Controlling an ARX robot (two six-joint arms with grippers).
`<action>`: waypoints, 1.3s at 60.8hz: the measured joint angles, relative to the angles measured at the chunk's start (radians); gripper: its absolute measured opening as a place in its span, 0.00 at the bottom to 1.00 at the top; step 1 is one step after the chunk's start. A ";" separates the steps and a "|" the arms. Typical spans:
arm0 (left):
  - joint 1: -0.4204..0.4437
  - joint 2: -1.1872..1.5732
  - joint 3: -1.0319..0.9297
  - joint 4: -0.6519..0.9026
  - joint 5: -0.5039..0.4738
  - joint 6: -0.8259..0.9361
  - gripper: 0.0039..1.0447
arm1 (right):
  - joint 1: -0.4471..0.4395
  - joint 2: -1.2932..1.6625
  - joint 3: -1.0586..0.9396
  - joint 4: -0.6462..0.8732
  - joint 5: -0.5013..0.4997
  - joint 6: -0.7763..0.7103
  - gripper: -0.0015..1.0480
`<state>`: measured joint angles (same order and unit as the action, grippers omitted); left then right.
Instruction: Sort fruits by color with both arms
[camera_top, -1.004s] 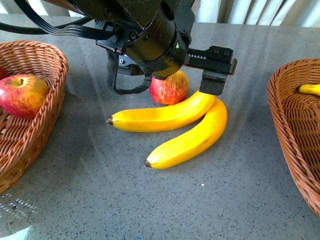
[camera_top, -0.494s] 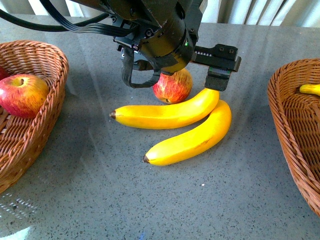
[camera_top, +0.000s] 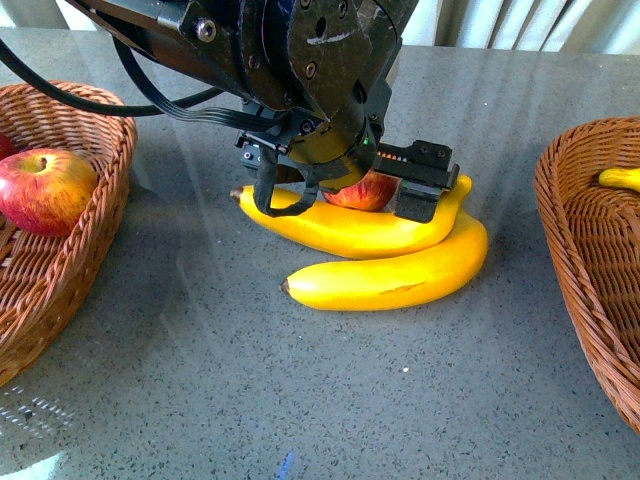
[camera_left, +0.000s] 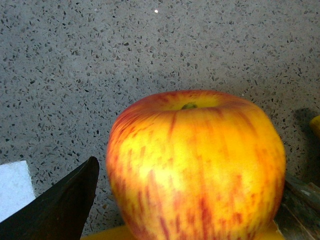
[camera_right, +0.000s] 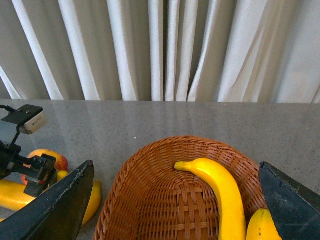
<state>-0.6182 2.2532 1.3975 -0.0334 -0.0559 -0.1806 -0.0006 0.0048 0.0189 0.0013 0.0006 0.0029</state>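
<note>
Apple (camera_top: 370, 192) sits inside the spread left claw (camera_top: 343, 200); closing may snag the adjacent banana (camera_top: 340, 230) and dislodge it.

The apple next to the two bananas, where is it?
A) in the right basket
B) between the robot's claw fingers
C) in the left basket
B: the left gripper is open around the apple, which sits on the table by the bananas.
</note>
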 joint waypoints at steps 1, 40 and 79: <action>0.000 0.000 0.001 0.000 -0.001 -0.001 0.87 | 0.000 0.000 0.000 0.000 0.000 0.000 0.91; 0.024 -0.116 -0.177 0.158 -0.072 -0.012 0.67 | 0.000 0.000 0.000 0.000 0.000 0.000 0.91; 0.306 -0.495 -0.478 0.277 -0.138 -0.121 0.67 | 0.000 0.000 0.000 0.000 0.000 0.000 0.91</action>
<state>-0.3122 1.7580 0.9192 0.2436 -0.1936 -0.3019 -0.0006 0.0048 0.0189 0.0013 0.0006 0.0025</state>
